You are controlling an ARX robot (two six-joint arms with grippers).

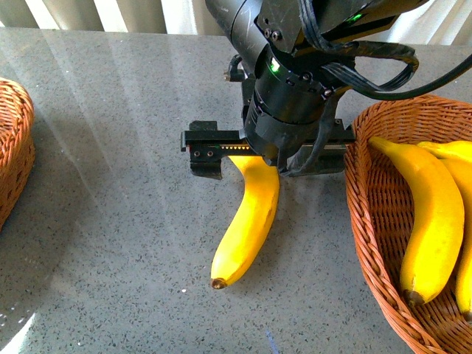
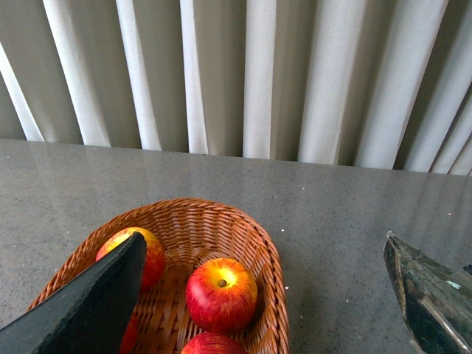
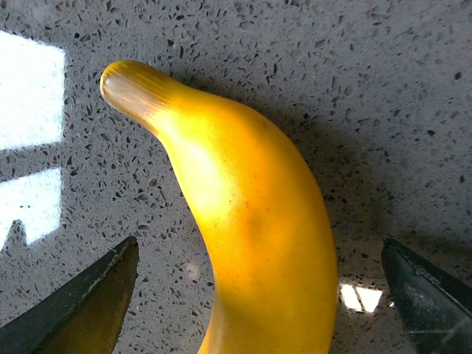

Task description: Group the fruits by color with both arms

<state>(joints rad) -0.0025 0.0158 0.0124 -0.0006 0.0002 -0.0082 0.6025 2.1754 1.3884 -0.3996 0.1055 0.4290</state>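
One banana (image 1: 247,221) lay loose on the grey speckled countertop (image 1: 110,221), between the two baskets and nearer the right one, its brown tip pointing toward the robot. The right gripper (image 1: 264,158) was down over the banana's far end. Its jaws stood wide apart, one on each side of the fruit, and the right wrist view showed a gap between each jaw and the peel, so nothing was grasped yet.

Just to the right, the wicker basket (image 1: 376,214) held at least two more bananas (image 1: 428,214).

In the left wrist view, the left gripper (image 2: 262,251) hung above the other wicker basket (image 2: 269,251), jaws spread and empty. At least three red apples (image 2: 221,293) with yellow streaks lay inside; a finger hid part of the basket, so the count was uncertain.

No other fruit showed on the countertop. The sorting looked nearly finished: the apples were gathered on the left and most of the bananas on the right. What seemed to remain was closing on this last banana and carrying it into the right basket.
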